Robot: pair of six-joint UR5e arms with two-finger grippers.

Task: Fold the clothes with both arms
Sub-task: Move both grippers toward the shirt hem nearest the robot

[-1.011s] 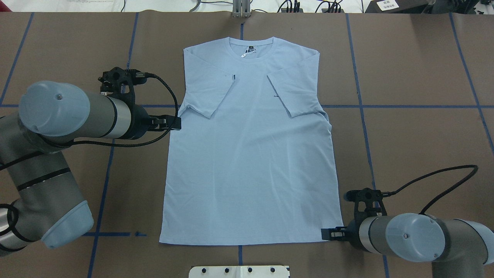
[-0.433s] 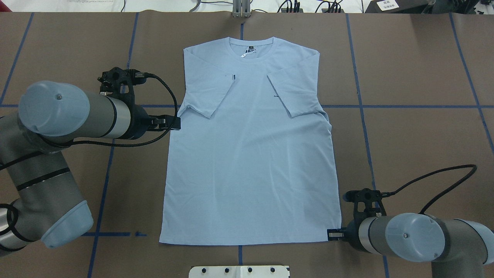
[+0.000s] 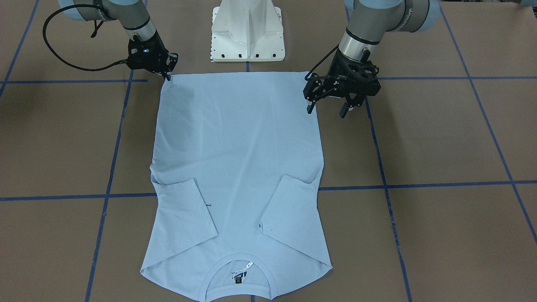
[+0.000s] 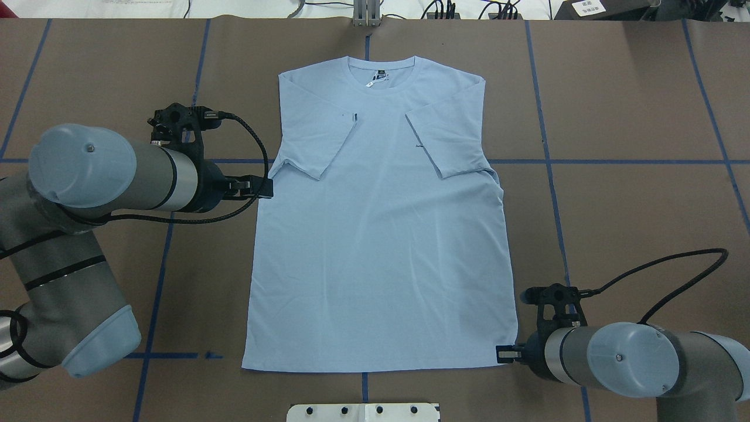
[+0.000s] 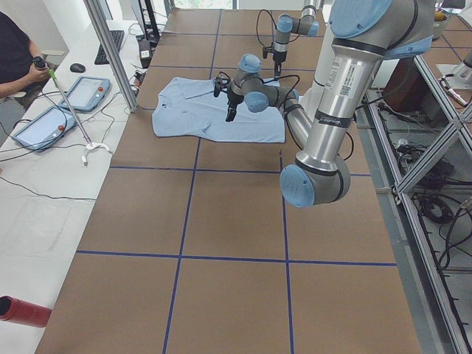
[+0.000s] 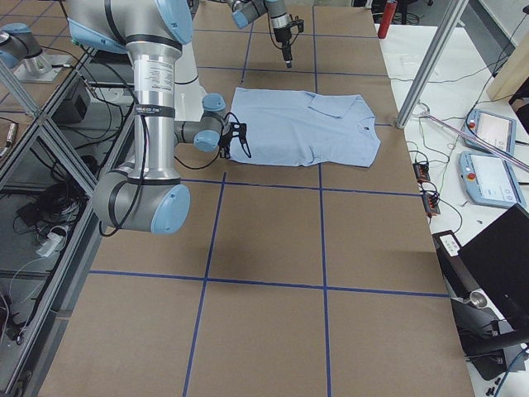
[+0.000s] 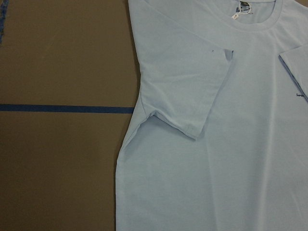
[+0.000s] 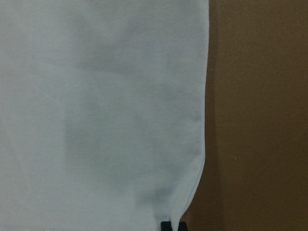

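The pale blue T-shirt (image 4: 381, 234) lies flat on the brown table, collar (image 4: 381, 73) at the far side, both sleeves folded inward. It also shows in the front view (image 3: 235, 147). My left gripper (image 4: 265, 187) is open, its jaws spread, hovering at the shirt's left side edge just below the sleeve; in the front view (image 3: 327, 110) one finger is over that edge. My right gripper (image 4: 503, 354) is low at the near right hem corner, fingers together on it, as the front view (image 3: 166, 75) shows. Its tips (image 8: 171, 226) show at that corner in the right wrist view.
The white pedestal base (image 3: 247, 29) stands just on the near side of the shirt's hem. Blue tape lines (image 4: 615, 161) cross the table. A metal post (image 4: 366, 14) and cables sit at the far edge. Operator tablets (image 5: 55, 110) lie beyond the table's far edge.
My right gripper has closed its fingers, its tips now at the very corner of the hem. The left gripper has hardly moved.
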